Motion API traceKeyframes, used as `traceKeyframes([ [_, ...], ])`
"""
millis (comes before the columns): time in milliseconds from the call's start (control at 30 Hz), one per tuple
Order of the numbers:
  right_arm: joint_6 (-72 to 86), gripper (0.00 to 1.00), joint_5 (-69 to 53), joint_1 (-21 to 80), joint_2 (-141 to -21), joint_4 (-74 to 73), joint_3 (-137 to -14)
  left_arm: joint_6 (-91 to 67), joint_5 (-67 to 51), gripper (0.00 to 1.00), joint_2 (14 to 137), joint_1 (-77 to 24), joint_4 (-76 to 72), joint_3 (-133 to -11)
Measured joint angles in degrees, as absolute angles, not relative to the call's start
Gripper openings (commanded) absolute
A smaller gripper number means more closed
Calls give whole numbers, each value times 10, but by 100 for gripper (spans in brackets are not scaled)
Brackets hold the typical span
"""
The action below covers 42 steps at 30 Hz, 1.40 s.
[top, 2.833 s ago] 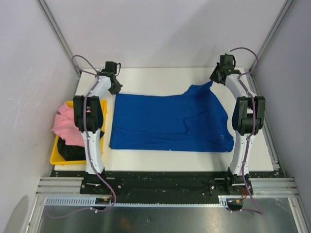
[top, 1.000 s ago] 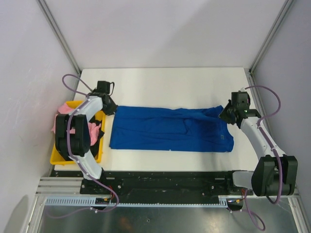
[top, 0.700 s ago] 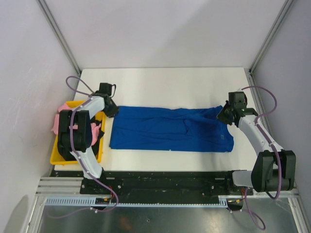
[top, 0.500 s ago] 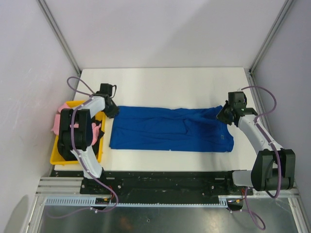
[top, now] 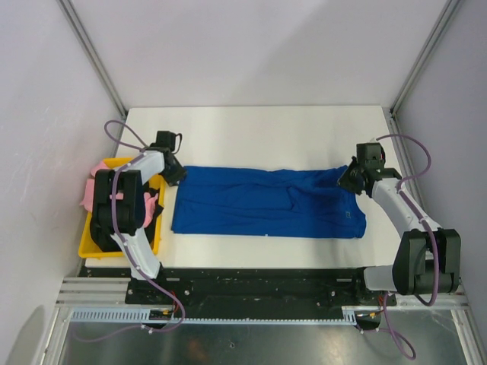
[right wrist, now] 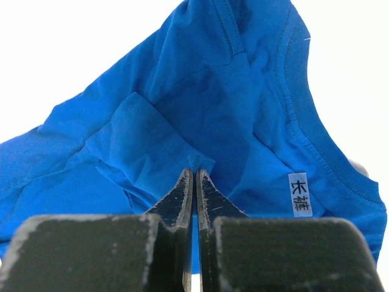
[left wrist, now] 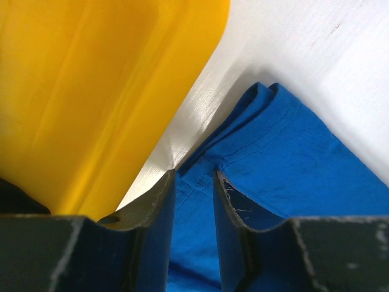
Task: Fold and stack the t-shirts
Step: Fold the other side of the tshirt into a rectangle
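On the table (top: 266,125) a blue shirt (top: 259,201) lies in a long band from the left pincer (left wrist: 193,176) to the right pincer (right wrist: 194,173). A yellow bin (left wrist: 91,91) sits just beside the left one, whose jaws stand slightly parted over the shirt's corner. The right one is clamped on a fold near the collar.

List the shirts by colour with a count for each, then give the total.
blue shirt: 1, spread on the table
pink shirt: 1, in the yellow bin
black shirt: 1, in the same bin, mostly hidden
Total: 3
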<state>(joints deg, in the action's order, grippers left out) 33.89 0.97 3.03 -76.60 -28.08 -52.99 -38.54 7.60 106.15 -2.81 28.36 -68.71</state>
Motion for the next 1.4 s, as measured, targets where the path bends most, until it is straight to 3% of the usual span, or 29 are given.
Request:
traceKeyframes([
  [300, 339, 0, 9, 30, -778, -274, -530, -386, 77, 29, 1068, -25, 284, -693],
  [733, 339, 0, 7, 29, -792, -258, -531, -385, 73, 1, 1081, -24, 284, -722],
  [933, 333, 0, 8, 24, -825, -244, -558, -385, 73, 0, 1088, -24, 284, -752],
  [1400, 309, 0, 6, 6, -953, -133, -760, -386, 68, 0, 1114, -13, 283, -845],
])
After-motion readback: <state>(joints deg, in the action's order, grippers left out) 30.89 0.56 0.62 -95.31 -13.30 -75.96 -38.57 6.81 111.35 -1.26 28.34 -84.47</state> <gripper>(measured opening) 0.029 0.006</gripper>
